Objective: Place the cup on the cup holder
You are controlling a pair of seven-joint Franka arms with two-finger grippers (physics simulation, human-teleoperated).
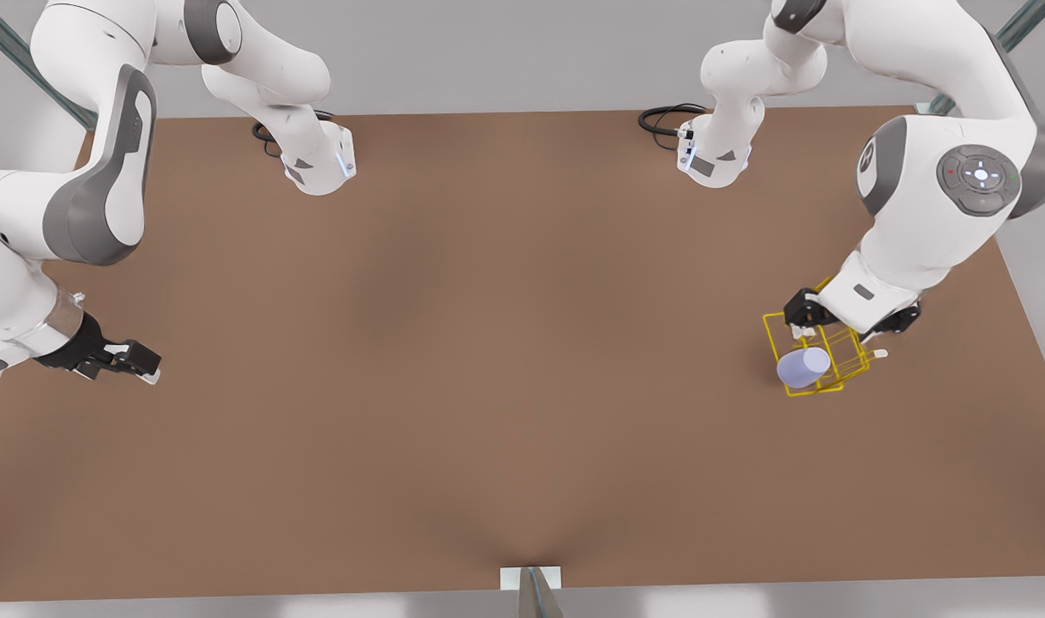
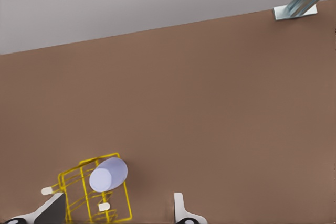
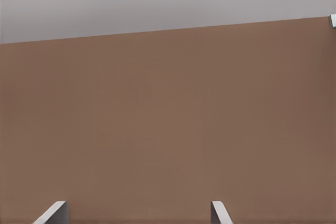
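Two arms work over a brown counter. The pale lavender-blue cup sits on the yellow wire cup holder, tilted, near the counter's edge at the front view's right. The left end effector hangs just above the cup holder, apart from the cup, its fingers spread wide with nothing between them; in the left wrist view the cup and the cup holder lie beside one finger. The right end effector waits near the opposite edge, well apart from both, its fingers wide apart and holding nothing.
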